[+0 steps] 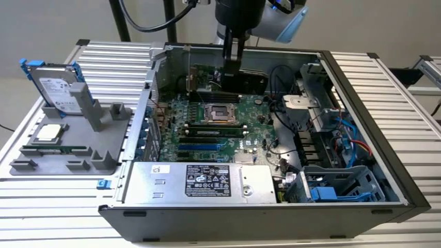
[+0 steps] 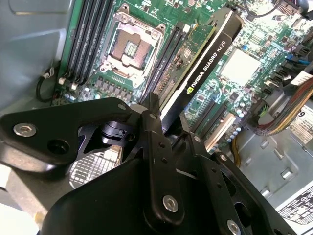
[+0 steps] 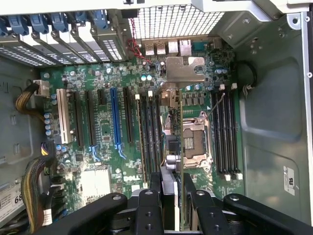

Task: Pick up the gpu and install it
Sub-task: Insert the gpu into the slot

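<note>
The gpu [image 1: 231, 78], a green card with a black cooler, hangs on edge inside the open computer case [image 1: 358, 103], above the far part of the motherboard [image 1: 206, 139]. My gripper [image 1: 232, 64] comes down from above and is shut on the card's upper edge. In the second wrist view the black cooler side of the gpu [image 2: 208, 56] runs away from the gripper [image 2: 170, 117]. The first wrist view has the gpu [image 3: 174, 142] edge-on beside the processor socket [image 3: 195, 139], with its silver bracket [image 3: 183, 71] towards the case's rear wall, and the gripper [image 3: 172, 180] clamped on it.
A grey fixture [image 1: 69, 150] outside the case, at the exterior view's left, holds a hard drive in a blue frame [image 1: 59, 88] and a processor chip [image 1: 49, 133]. The power supply [image 1: 200, 181] sits at the case's near side. Expansion slots, one blue [image 3: 115, 117], lie beside the memory slots [image 3: 149, 127]. Cables [image 1: 344, 139] crowd the case's right.
</note>
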Robot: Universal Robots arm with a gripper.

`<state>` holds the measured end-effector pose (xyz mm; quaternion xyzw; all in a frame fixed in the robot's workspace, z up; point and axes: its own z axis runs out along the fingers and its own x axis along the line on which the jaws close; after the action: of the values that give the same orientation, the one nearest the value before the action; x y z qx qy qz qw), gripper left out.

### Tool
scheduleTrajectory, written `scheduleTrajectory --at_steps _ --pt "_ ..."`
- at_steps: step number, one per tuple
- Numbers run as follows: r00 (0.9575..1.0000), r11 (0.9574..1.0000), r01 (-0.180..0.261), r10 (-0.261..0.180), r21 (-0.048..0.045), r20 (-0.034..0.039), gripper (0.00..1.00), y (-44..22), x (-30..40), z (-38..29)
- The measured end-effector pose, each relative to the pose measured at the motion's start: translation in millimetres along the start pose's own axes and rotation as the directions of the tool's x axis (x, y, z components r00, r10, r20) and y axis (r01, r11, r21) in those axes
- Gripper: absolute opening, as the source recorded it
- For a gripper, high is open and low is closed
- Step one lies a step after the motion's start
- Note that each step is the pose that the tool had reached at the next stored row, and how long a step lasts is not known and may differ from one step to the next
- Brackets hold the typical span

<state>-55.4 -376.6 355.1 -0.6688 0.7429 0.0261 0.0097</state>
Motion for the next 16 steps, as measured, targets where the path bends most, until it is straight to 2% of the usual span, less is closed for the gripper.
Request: scheduleTrajectory --at_steps 16 --pt "1.0000 1.0000 0.007 -0.007 -0.0003 -0.0002 0.00 -0.2 1.3 3.7"
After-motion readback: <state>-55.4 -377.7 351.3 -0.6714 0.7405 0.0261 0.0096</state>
